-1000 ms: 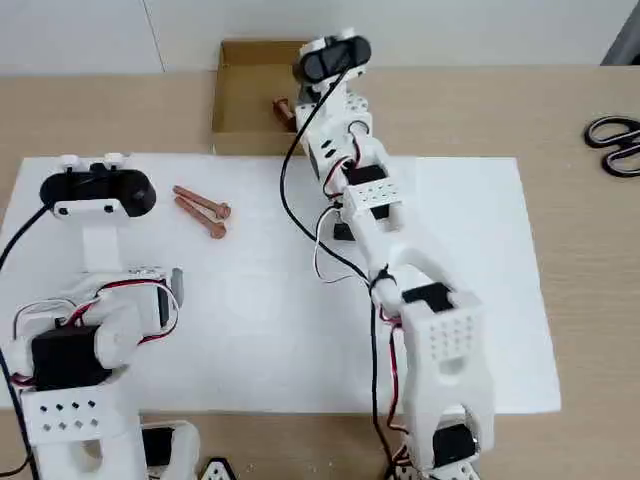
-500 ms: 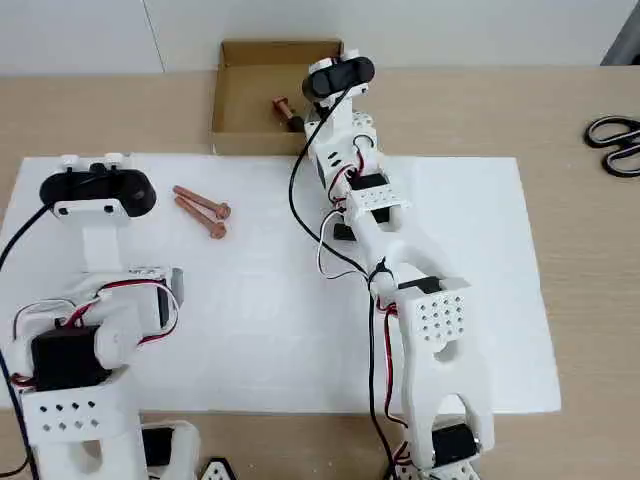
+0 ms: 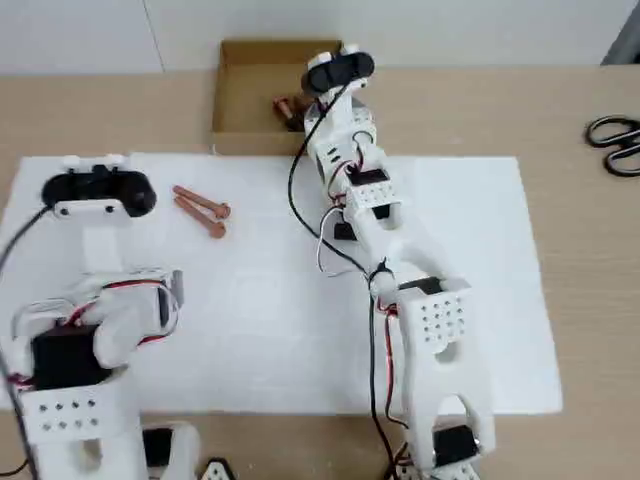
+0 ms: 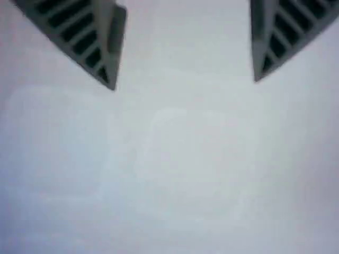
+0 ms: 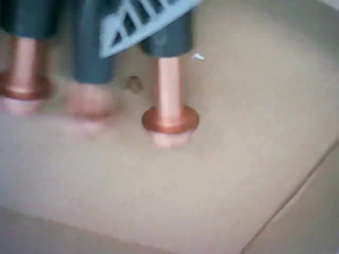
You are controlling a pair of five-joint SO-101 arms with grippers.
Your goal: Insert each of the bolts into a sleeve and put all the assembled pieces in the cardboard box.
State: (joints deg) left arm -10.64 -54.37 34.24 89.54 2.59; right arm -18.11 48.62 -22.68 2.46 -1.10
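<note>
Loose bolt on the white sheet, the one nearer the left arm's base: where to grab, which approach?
Mid-shank, from straight above, fingers across its length. The bolt lies flat on the white sheet, flanged head toward the sheet's middle, so the slim shank is the even part. The second bolt lies close beside it on the box side, so one finger likely must enter that narrow gap. The left gripper is open.

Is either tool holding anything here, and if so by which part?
Left tool, open above the white sheet, holds nothing. Right tool is beside dark-sleeved copper bolts in the brown cardboard box; whether it grips one cannot be told.
</note>
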